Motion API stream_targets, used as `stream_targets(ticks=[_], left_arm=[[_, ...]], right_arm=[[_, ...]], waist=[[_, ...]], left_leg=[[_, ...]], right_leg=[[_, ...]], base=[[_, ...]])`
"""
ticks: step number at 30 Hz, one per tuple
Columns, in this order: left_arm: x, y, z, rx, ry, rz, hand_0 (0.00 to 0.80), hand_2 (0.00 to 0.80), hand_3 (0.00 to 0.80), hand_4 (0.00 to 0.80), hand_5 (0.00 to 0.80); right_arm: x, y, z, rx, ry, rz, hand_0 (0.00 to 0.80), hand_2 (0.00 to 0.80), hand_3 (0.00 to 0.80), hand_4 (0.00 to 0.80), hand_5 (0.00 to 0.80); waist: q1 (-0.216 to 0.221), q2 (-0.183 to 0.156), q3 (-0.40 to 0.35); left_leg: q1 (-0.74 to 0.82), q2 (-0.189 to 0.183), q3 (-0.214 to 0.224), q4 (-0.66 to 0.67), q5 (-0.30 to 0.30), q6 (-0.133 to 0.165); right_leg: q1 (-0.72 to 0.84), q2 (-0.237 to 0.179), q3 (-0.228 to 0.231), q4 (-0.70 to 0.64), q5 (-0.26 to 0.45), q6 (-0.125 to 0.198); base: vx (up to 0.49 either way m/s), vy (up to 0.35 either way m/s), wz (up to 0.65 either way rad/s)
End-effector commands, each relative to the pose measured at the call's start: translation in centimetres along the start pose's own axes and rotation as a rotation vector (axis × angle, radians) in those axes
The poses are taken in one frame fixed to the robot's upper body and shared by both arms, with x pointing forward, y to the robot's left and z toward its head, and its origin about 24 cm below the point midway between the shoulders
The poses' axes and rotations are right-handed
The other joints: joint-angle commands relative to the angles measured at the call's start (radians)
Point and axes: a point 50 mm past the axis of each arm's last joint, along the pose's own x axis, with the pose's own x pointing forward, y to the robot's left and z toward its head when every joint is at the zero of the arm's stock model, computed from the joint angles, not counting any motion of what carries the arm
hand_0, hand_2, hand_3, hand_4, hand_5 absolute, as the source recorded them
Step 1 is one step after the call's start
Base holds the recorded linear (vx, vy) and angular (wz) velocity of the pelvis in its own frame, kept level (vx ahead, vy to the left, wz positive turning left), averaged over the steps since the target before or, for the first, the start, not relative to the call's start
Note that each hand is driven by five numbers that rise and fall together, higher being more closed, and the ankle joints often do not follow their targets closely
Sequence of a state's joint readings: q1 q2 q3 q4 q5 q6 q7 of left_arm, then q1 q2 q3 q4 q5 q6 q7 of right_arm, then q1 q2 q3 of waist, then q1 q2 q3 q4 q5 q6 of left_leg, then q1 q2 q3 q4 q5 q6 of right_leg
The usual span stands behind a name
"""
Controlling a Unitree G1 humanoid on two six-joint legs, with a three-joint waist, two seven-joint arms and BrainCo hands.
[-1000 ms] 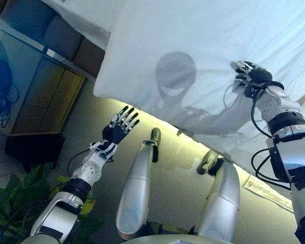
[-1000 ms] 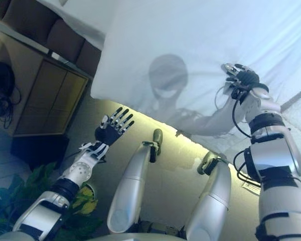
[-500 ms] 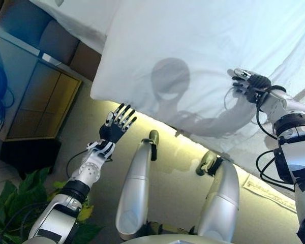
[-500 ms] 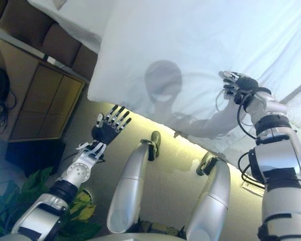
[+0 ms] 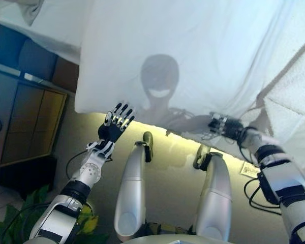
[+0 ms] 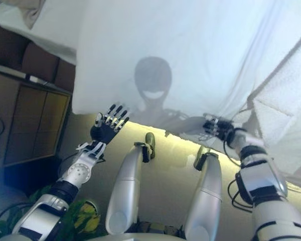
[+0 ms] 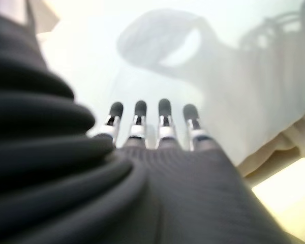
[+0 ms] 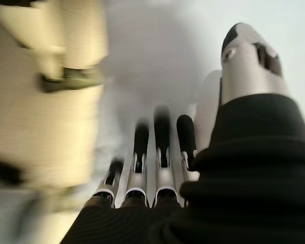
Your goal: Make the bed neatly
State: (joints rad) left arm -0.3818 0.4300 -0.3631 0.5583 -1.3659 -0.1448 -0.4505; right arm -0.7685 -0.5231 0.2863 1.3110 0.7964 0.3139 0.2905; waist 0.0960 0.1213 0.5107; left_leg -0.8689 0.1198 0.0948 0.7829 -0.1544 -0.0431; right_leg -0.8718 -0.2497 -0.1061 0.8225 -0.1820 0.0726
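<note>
- White bedding fills the upper and middle part of both eye views: a large white sheet spreads over the bed, and its lower edge hangs over a yellow-lit floor strip in the lower middle of the frame.
- At the right edge of the frame, a thicker, textured white blanket lies beside the sheet, set off from it by a diagonal fold.
- At the upper left corner, a second white cloth drapes over a dark headboard-like panel.
- Below that, at the left edge, stands a wooden cabinet, and green plant leaves show in the lower left corner.
- The left robot hand is raised in the left-centre of the frame, just below the sheet's hanging edge, with its fingers straight and spread and nothing held; its wrist view shows the same straight row of fingertips facing the sheet.
- The right robot hand is at the sheet's lower edge, right of centre; its wrist view shows the fingers extended toward pale cloth, but I cannot tell whether they pinch the sheet or merely touch it.
</note>
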Motion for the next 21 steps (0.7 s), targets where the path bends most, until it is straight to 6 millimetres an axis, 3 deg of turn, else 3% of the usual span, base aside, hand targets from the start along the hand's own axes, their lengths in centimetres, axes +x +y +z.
stream_targets(ticks=[1, 6, 13, 18, 21], left_arm=[[1.0, -0.6, 0.9, -0.001, -0.092, -0.022, 0.0, 0.0, 0.0, 0.0, 0.0], [1.2, -0.9, 1.9, 0.013, -0.108, -0.029, 0.0, 0.0, 0.0, 0.0, 0.0], [1.0, -0.1, 3.9, 0.007, -0.129, 0.033, 0.0, 0.0, 0.0, 0.0, 0.0], [-0.9, 2.0, 2.6, 0.008, -0.078, 0.146, 0.0, 0.0, 0.0, 0.0, 0.0], [-3.0, 4.4, 1.5, 0.011, -0.018, 0.277, 0.0, 0.0, 0.0, 0.0, 0.0]], right_arm=[[-0.5, -2.2, -2.0, 0.007, 0.064, -0.059, 0.0, 0.0, 0.0, 0.0, 0.0], [-0.9, -3.6, -3.9, 0.039, 0.088, -0.085, 0.0, 0.0, 0.0, 0.0, 0.0], [-1.9, -5.8, -5.3, 0.081, 0.05, -0.092, 0.0, 0.0, 0.0, 0.0, 0.0], [-1.9, -5.9, -7.4, 0.087, 0.024, -0.072, 0.0, 0.0, 0.0, 0.0, 0.0], [-2.4, -6.3, -10.0, 0.047, 0.07, -0.058, 0.0, 0.0, 0.0, 0.0, 0.0]], waist=[[-0.026, 0.012, 0.009], [-0.047, 0.003, 0.009], [-0.066, -0.029, 0.009], [-0.068, -0.062, -0.026], [-0.072, -0.088, -0.07]], left_leg=[[0.079, -0.065, 0.061, -0.138, 0.02, 0.002], [0.158, -0.08, 0.075, -0.183, 0.012, 0.001], [0.264, -0.071, 0.081, -0.149, -0.031, 0.012], [0.367, -0.065, 0.081, -0.167, -0.043, 0.014], [0.439, -0.062, 0.082, -0.202, -0.041, 0.014]], right_leg=[[0.056, 0.032, -0.066, -0.11, 0.072, 0.016], [0.13, 0.042, -0.066, -0.175, 0.081, 0.022], [0.255, 0.029, -0.086, -0.173, 0.051, 0.006], [0.369, 0.03, -0.099, -0.197, 0.034, 0.0], [0.452, 0.035, -0.108, -0.236, 0.028, -0.003]], base=[[0.017, 0.031, -0.42], [0.019, 0.005, -0.19], [0.057, -0.047, -0.03], [0.094, -0.045, 0.08], [0.149, -0.031, 0.01]])
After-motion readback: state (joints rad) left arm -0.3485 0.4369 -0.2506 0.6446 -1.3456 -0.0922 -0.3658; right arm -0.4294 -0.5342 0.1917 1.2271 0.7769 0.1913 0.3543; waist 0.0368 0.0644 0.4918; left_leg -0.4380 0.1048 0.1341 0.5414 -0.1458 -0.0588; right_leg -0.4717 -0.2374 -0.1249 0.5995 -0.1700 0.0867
